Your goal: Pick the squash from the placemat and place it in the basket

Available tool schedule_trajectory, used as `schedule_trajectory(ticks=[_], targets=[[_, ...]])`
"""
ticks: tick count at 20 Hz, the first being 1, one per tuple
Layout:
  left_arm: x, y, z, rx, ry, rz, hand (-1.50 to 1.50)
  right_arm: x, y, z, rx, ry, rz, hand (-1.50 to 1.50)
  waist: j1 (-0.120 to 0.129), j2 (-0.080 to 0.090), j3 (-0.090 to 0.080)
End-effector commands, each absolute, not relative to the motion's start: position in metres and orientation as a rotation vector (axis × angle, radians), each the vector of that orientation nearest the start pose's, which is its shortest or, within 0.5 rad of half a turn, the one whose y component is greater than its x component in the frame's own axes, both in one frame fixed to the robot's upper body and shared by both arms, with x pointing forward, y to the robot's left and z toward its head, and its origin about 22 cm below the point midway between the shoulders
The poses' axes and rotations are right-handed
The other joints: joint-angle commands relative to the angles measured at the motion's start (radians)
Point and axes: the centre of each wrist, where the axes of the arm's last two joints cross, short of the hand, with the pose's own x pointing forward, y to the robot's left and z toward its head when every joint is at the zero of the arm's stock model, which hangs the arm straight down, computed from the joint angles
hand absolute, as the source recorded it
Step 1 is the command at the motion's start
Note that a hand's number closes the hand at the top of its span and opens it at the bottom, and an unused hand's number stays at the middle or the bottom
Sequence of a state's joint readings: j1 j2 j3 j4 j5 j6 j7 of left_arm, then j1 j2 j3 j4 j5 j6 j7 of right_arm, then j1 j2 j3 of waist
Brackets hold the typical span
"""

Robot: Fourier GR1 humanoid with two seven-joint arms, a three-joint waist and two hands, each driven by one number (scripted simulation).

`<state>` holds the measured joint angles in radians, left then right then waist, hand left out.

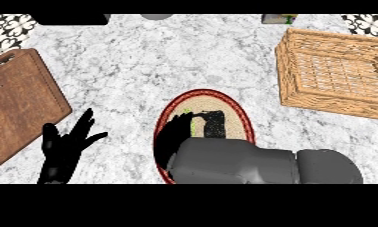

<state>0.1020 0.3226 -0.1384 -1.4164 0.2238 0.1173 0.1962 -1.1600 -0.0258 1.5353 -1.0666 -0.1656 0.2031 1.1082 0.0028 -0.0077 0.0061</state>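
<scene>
An oval placemat (238, 113), beige with a dark red rim, lies on the marble counter at lower centre. My right hand (214, 125) is down on it, reaching in from the lower right, with its grey forearm covering the mat's near half. None of the squash (194, 127) shows beside the black fingers, which curl round it. The squash is hidden under the hand and its shadow. The woven wicker basket (325, 98) stands at the right edge, apart from the mat. My left hand (63, 148) rests open at lower left.
A wooden cutting board (26, 101) lies along the left edge, just beyond my left hand. At the counter's far edge sit a dark object (70, 19), a grey round thing (156, 16) and a small green-yellow box (279, 19). Bare marble separates mat and basket.
</scene>
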Motion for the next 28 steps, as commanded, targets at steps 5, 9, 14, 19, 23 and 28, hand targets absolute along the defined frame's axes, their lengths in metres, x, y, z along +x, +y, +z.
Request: schedule_trajectory(ticks=[5, 9, 14, 19, 23, 28], targets=[[0.213, 0.304, -0.041, 0.167, -0.996, -0.021, 0.00, 0.250, 0.046, 0.029, -0.946, -0.482, 1.947, -1.50, -0.006, 0.005, -0.006], [0.200, 0.293, -0.043, 0.163, -1.009, -0.029, 0.00, 0.237, 0.037, 0.006, -0.941, -0.547, 2.061, 1.50, 0.004, 0.006, -0.006], [0.190, 0.287, -0.051, 0.158, -1.009, -0.034, 0.00, 0.241, 0.037, 0.009, -0.968, -0.525, 2.103, 1.50, 0.004, 0.005, -0.006], [0.188, 0.295, -0.054, 0.170, -1.010, -0.016, 0.00, 0.256, 0.006, 0.008, -0.914, -0.731, 1.757, 1.50, -0.024, -0.001, -0.004], [0.179, 0.297, -0.060, 0.174, -0.991, 0.010, 0.00, 0.280, -0.027, 0.016, -0.861, -0.878, 1.403, 1.50, -0.050, -0.004, -0.003], [0.174, 0.302, -0.059, 0.175, -0.997, 0.023, 0.00, 0.274, -0.055, 0.020, -0.938, -1.040, 1.244, 1.50, -0.038, -0.006, -0.006]])
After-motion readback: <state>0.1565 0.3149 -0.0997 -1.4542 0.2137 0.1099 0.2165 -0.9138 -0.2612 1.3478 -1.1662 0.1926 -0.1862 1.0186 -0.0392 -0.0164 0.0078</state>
